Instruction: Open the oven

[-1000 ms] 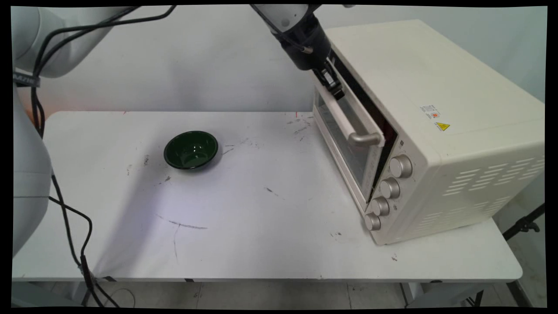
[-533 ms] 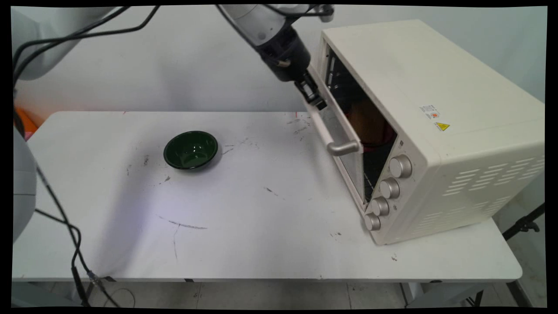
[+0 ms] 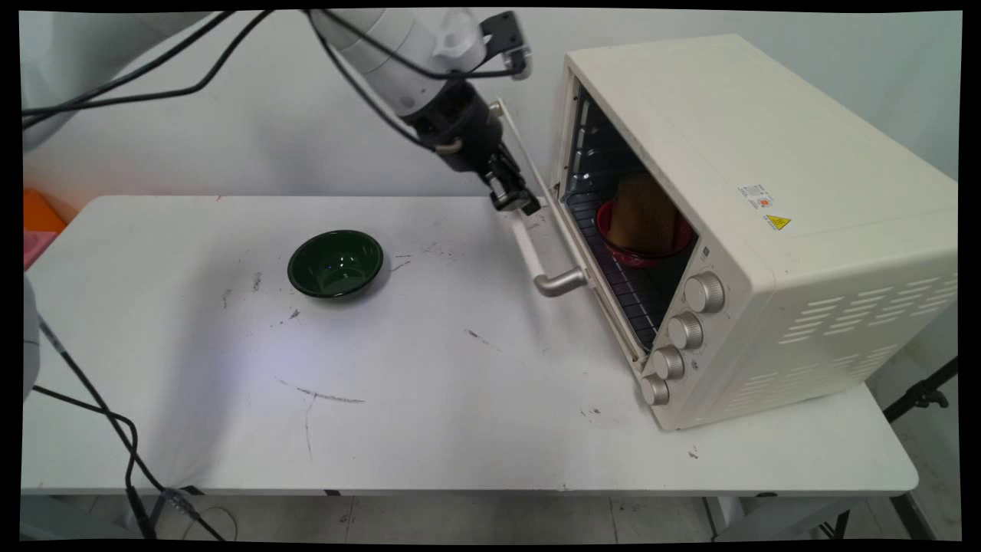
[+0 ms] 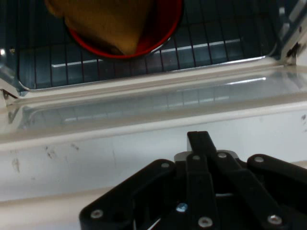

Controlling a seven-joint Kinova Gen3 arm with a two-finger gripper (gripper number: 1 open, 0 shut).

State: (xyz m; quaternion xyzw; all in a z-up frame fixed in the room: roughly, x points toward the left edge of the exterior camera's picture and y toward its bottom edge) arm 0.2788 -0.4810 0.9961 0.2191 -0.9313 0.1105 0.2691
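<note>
My black gripper [image 3: 512, 201] is at the middle of the cream handle [image 3: 536, 257] of the oven door [image 3: 538, 186] and looks shut on it. The door hangs well open from the cream toaster oven [image 3: 766, 192] at the right of the table. On the wire rack [image 3: 625, 284] inside stands a red bowl [image 3: 640, 247] with a yellow-brown object [image 3: 642, 211] in it. In the hand view the gripper [image 4: 201, 143] points over the door glass [image 4: 144, 108] at the rack [image 4: 216, 33], the red bowl [image 4: 165, 29] and the yellow-brown object [image 4: 105, 21].
A dark green bowl [image 3: 335, 263] sits left of centre on the white table [image 3: 460, 399]. Several round knobs [image 3: 682, 330] run down the oven's front. Black cables [image 3: 115, 429] hang at the left edge.
The gripper has moved left and down with the handle, swinging the oven door from nearly closed to well open. The red bowl inside has come into sight.
</note>
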